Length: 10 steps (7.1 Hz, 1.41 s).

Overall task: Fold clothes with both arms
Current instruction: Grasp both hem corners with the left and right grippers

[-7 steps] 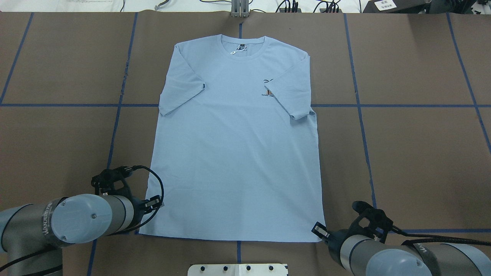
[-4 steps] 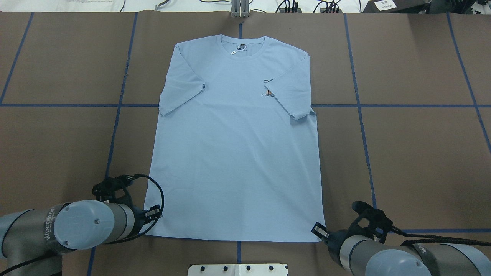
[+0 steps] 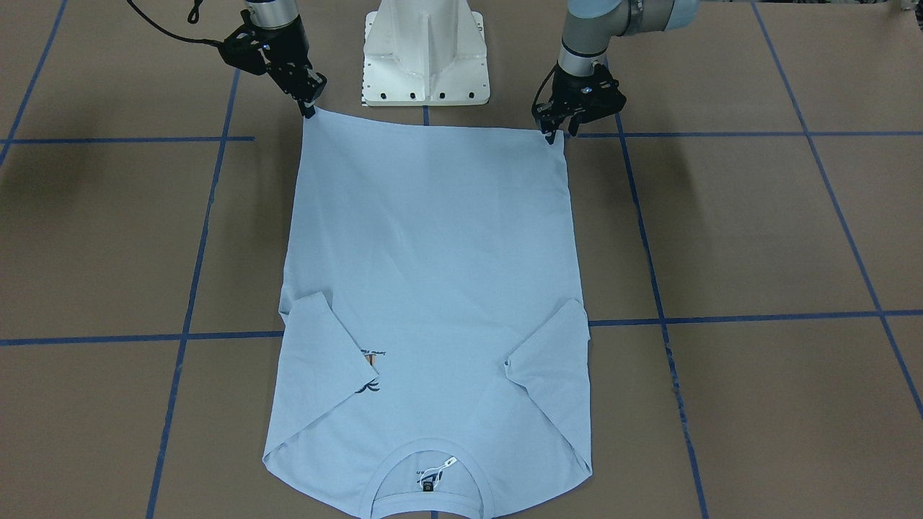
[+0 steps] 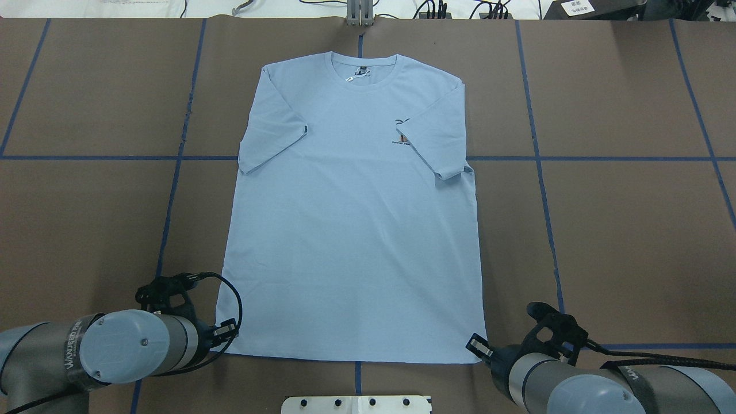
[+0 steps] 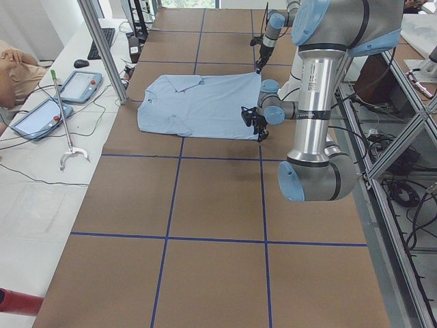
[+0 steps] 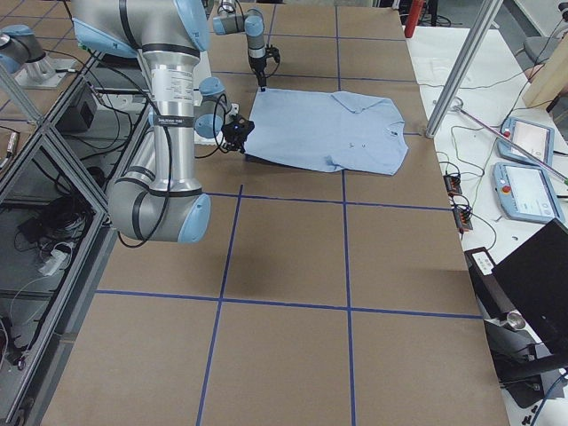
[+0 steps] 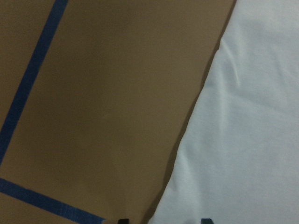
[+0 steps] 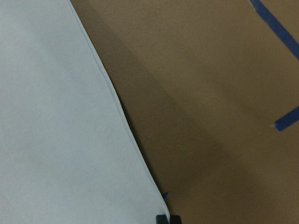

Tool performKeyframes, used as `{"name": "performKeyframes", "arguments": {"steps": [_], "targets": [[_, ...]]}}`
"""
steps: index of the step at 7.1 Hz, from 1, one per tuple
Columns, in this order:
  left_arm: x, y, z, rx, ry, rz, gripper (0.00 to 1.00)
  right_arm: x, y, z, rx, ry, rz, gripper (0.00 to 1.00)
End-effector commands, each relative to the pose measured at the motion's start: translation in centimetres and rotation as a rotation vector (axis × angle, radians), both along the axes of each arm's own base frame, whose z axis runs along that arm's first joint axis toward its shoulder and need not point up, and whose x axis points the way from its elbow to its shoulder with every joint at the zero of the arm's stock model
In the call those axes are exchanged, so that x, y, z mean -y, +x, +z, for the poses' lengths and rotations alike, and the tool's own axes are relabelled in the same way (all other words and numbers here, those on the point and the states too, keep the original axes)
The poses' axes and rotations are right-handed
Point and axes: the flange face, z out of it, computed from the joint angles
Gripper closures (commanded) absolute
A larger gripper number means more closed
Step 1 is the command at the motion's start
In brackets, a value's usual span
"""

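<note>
The light blue T-shirt (image 4: 351, 230) lies flat on the brown table, neck at the far side and both sleeves folded inward; it also shows in the front view (image 3: 433, 252). My left gripper (image 4: 225, 332) is low at the shirt's near-left hem corner. In the left wrist view its fingertips stand apart, open, across the shirt's edge (image 7: 243, 140). My right gripper (image 4: 476, 347) is at the near-right hem corner. In the right wrist view its fingertips (image 8: 162, 218) are together at the tip of the corner (image 8: 56, 116), shut on it.
The white pedestal base (image 3: 425, 50) stands just behind the hem, between the arms. Blue tape lines (image 4: 575, 158) cross the brown table. A metal post (image 5: 102, 48) and an operators' bench with tablets (image 5: 75, 85) are past the far edge.
My left gripper has moved toward the near edge along the shirt's left side, down to the hem corner. The right arm and the shirt have stayed still.
</note>
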Motion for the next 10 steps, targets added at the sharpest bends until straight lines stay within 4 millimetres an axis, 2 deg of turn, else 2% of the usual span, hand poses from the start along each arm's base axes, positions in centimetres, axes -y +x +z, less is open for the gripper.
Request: {"name": "performKeyframes", "arguments": {"steps": [1,2,3,4,5,6,7,8,9,10], "targets": [[-0.7,0.2,0.0,0.000,-0.005,0.018,0.49,0.0,0.0,-0.2,0.004,0.001,0.001,1.00],[-0.9,0.3,0.1,0.001,-0.005,0.021,0.55,0.1,0.0,-0.2,0.004,0.001,0.002,1.00],[-0.9,0.3,0.1,0.002,-0.004,0.020,0.68,0.1,0.0,-0.3,0.007,0.002,0.005,1.00],[-0.9,0.3,0.3,0.004,-0.006,0.018,0.97,0.4,0.1,-0.3,0.007,0.003,0.010,1.00],[-0.9,0.3,0.1,-0.001,-0.012,0.016,1.00,0.5,0.2,-0.3,0.007,0.003,0.014,1.00],[-1.0,-0.2,-1.0,-0.025,-0.017,0.023,1.00,0.5,0.1,-0.4,0.009,0.003,0.014,1.00],[-1.7,-1.9,-3.9,-0.092,-0.027,0.051,1.00,0.6,0.2,-0.5,0.010,0.003,0.015,1.00],[-2.3,-3.6,-5.4,-0.111,-0.030,0.061,1.00,1.1,0.7,-0.8,0.018,0.004,0.027,1.00],[-4.7,-3.9,-6.9,-0.135,-0.040,0.101,1.00,1.2,1.6,-1.0,0.024,0.004,0.030,1.00],[-5.7,-4.0,-7.6,-0.151,-0.065,0.100,1.00,0.9,3.4,-1.5,0.035,0.002,0.024,1.00]]}}
